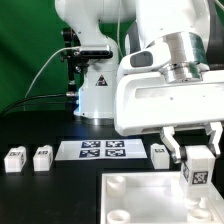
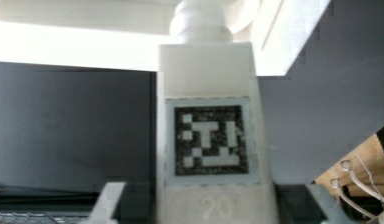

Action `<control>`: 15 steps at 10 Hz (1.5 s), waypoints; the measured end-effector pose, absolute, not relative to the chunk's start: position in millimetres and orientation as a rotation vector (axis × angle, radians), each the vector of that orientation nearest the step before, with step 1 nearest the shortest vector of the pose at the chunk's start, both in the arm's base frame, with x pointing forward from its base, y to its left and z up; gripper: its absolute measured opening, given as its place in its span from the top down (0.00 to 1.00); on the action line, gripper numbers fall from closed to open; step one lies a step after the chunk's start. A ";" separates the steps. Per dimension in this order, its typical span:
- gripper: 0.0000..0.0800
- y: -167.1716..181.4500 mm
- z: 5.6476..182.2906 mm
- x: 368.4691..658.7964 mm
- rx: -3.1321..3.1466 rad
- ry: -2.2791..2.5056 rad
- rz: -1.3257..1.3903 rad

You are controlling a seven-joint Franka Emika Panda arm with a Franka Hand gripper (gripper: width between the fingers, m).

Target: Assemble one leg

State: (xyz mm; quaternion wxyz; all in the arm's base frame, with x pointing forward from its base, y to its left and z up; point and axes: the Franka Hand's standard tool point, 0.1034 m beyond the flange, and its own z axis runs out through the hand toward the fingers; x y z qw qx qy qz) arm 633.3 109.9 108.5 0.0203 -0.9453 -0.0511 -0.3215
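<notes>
Lying nearest on the black bench (image 1: 50, 195) is the broad white slab (image 1: 140, 198). Two round sockets show toward its edge on the exterior view's left.

Over the slab's near corner on the exterior view's right, the leg (image 1: 197, 168) is held upright, with a black-and-white square tag facing the exterior camera. The jaws are pinching the leg at its upper end, one finger on either side. Whether the leg's lower end touches the slab cannot be told from either view.

In the wrist view the leg (image 2: 210, 120) fills the middle of the picture with a tag toward the lens. Its narrower stub (image 2: 201, 20) points away from the wrist toward the bright white slab (image 2: 64, 35). The finger pads (image 2: 114, 205) sit against the leg's sides.

Farther back, a row lies across the bench:
- Two loose legs (image 1: 15, 159) (image 1: 42, 157) stand side by side at the exterior view's left.
- The marker board (image 1: 100, 150) lies flat in the middle.
- A third loose leg (image 1: 160, 154) stands just beside the board's end on the exterior view's right, in plain view left of the held leg.

Farthest back stands the arm's white base (image 1: 95, 90), with black cables (image 1: 40, 75) running off toward the green backdrop (image 1: 25, 40).
</notes>
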 end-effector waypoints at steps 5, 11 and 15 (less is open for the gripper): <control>0.63 118.2 100.0 628.0 -2.934 -0.180 -0.978; 0.63 121.9 89.1 623.5 -2.938 -0.195 -0.971; 0.63 121.9 88.9 624.1 -2.932 -0.196 -0.993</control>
